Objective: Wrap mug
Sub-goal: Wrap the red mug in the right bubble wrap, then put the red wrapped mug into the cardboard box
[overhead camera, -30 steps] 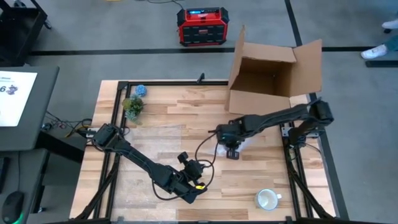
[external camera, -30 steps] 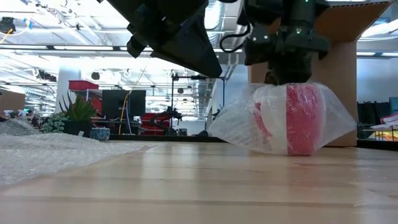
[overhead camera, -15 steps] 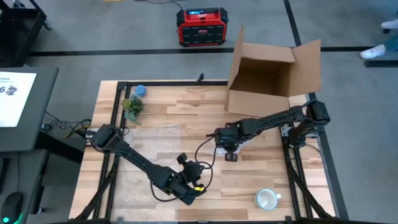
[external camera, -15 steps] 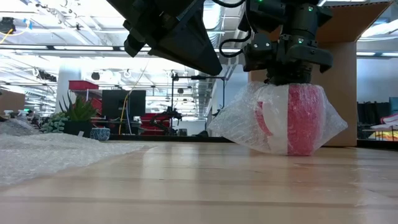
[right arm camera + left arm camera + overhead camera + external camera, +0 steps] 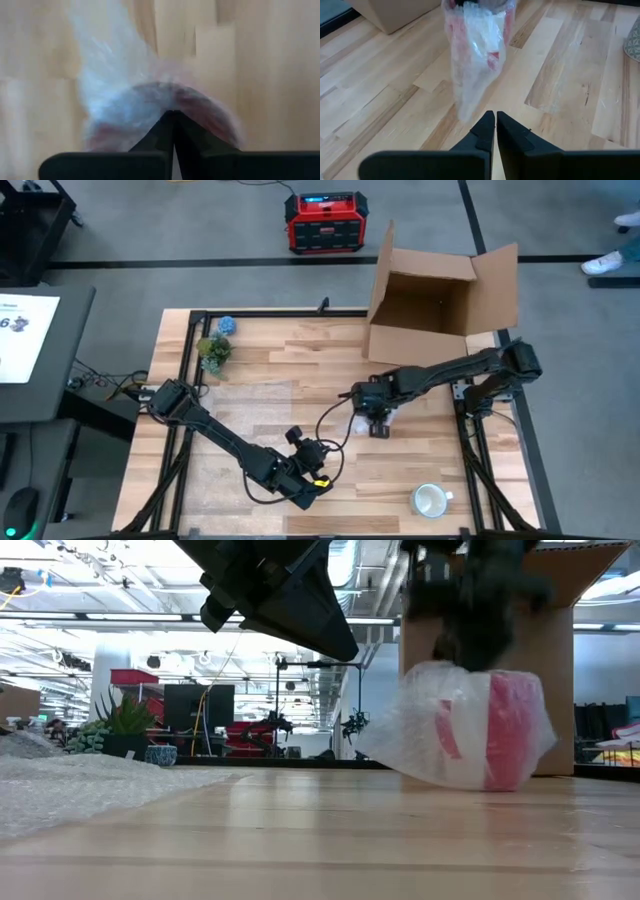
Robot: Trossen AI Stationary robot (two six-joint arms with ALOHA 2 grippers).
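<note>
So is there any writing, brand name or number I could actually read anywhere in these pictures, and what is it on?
"6": a large dark digit on the white sheet lying left of the table in the high view; the smaller marks beside it are too small to read.
Red and black box on the floor: its lit panel and any label are too small to read.
Cardboard box, wrapped mug and white mug: no readable text.

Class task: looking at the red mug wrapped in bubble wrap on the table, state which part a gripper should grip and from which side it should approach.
Probably from above, at the top of the wrapped mug: it stands on the table with loose film flaring sideways.
</note>
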